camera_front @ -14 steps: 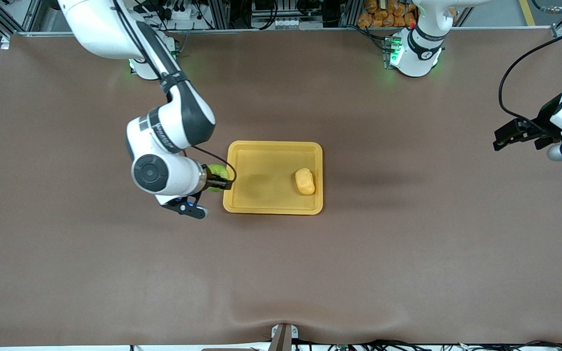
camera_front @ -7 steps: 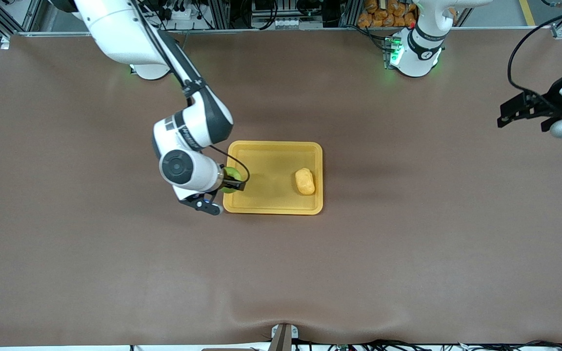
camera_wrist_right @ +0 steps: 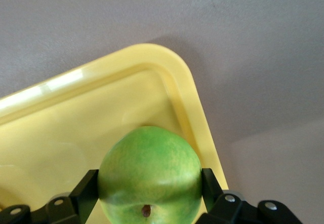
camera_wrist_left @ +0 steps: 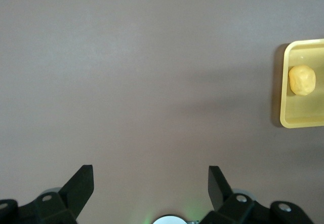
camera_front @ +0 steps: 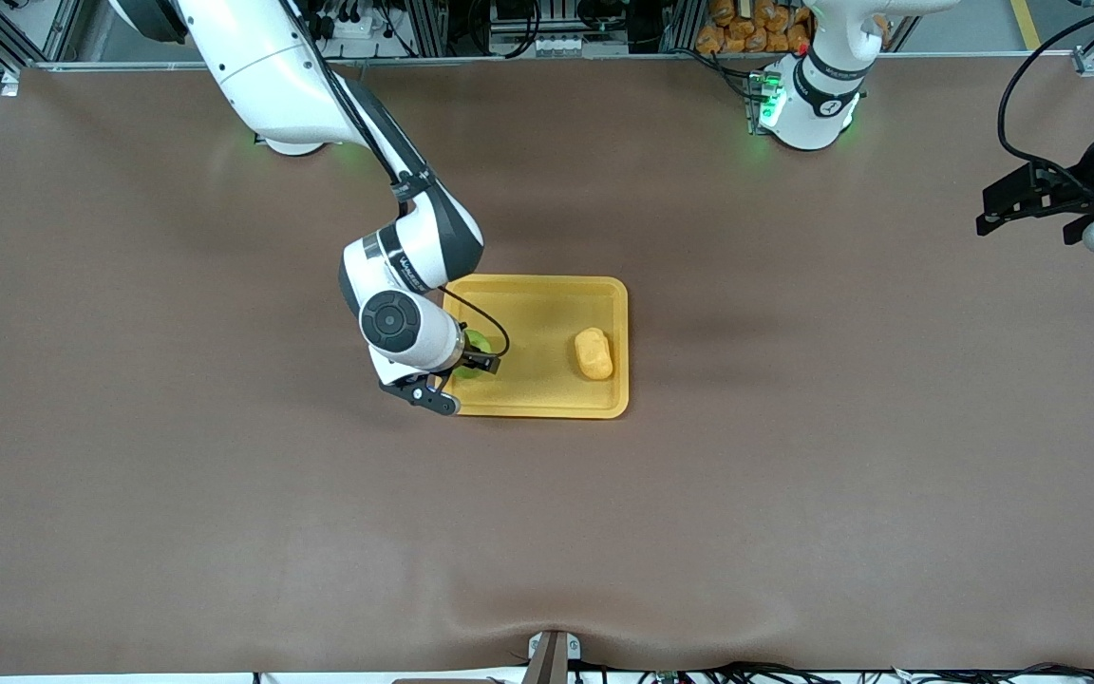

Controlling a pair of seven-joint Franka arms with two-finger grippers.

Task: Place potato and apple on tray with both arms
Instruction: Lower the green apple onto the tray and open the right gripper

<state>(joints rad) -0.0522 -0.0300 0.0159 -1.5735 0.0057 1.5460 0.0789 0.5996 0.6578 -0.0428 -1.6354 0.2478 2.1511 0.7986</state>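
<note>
Right arm: extended from its base across the table, wrist bent down over the tray's point(camera_front: 547, 408) end toward the right arm's side. Right gripper point(camera_front: 477, 365): clamped on the apple point(camera_front: 473, 342), one finger pressed to each side, as seen in the right wrist view point(camera_wrist_right: 150, 176). The apple is held over the tray's inner corner point(camera_wrist_right: 167, 82); contact with the tray floor cannot be told. In the front view the apple is largely hidden by the wrist.

Left arm: drawn up at the left arm's end of the table, cut off by the front view's edge, waiting. Left gripper point(camera_front: 1031, 199): jaws spread wide, nothing between them; fingers point(camera_wrist_left: 81, 183) seen over bare table cloth point(camera_wrist_left: 152, 82).

Potato point(camera_front: 594, 352): laid inside the tray, near its rim toward the left arm's end, well apart from the apple.
</note>
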